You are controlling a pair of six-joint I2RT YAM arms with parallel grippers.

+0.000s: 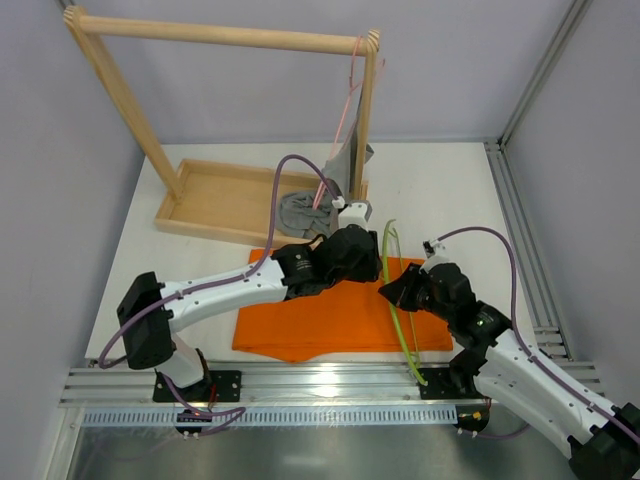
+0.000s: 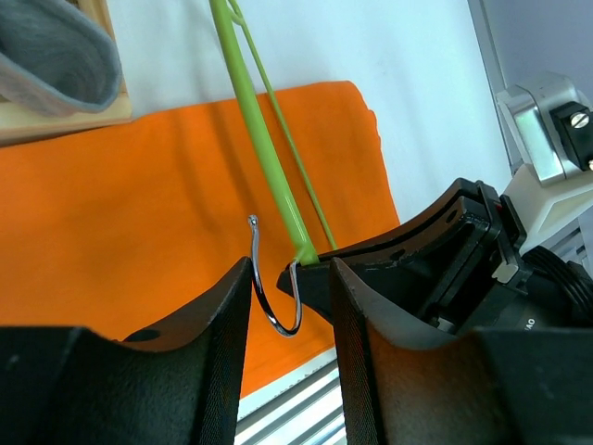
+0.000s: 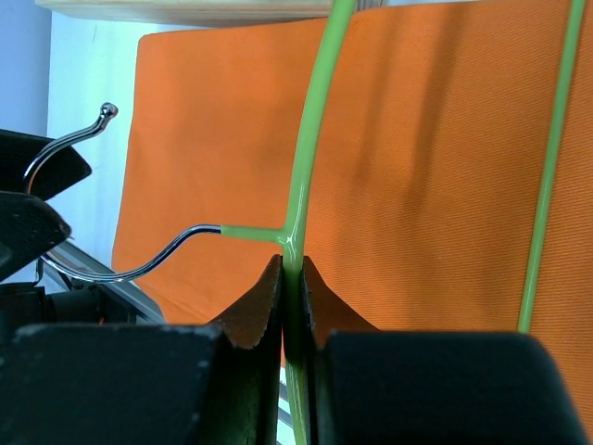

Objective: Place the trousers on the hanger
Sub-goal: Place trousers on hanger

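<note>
The orange trousers (image 1: 320, 325) (image 2: 139, 213) (image 3: 417, 167) lie folded flat on the white table in front of both arms. The lime-green hanger (image 1: 392, 240) (image 2: 263, 130) (image 3: 310, 158) stands above their right part. My right gripper (image 1: 395, 292) (image 3: 293, 273) is shut on the hanger's green bar, just below where the hook's neck branches off. My left gripper (image 1: 372, 262) (image 2: 289, 278) is open. The hanger's metal hook (image 2: 282, 330) hangs in the gap between its jaws, close to the left finger (image 2: 222, 324).
A wooden rack (image 1: 220, 35) stands at the back on a wooden tray base (image 1: 225, 195). A grey garment (image 1: 300, 210) hangs from a pink hanger (image 1: 345, 110) at the rack's right post. An aluminium rail (image 1: 320, 385) runs along the near table edge.
</note>
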